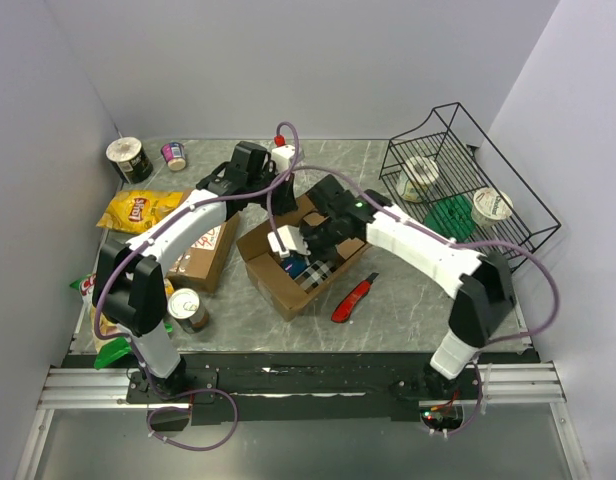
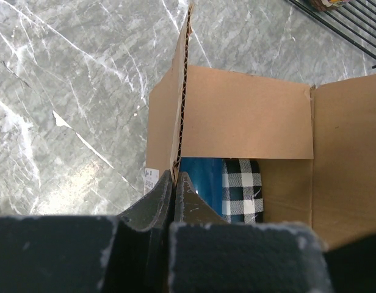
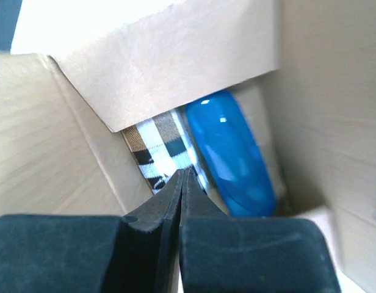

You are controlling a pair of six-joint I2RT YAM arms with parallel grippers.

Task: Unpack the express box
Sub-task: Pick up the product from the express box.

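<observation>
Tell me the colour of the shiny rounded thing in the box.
The rounded thing is bright blue, clearest from the right wrist.

Top view wide; wrist views close, sharing box [image 1: 278,282].

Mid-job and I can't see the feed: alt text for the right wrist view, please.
The right gripper, jaws shut, reaches into the open cardboard box, tips at a black-and-white checked fabric. A glossy blue object lies beside it; whether the fabric is pinched is unclear.
</observation>
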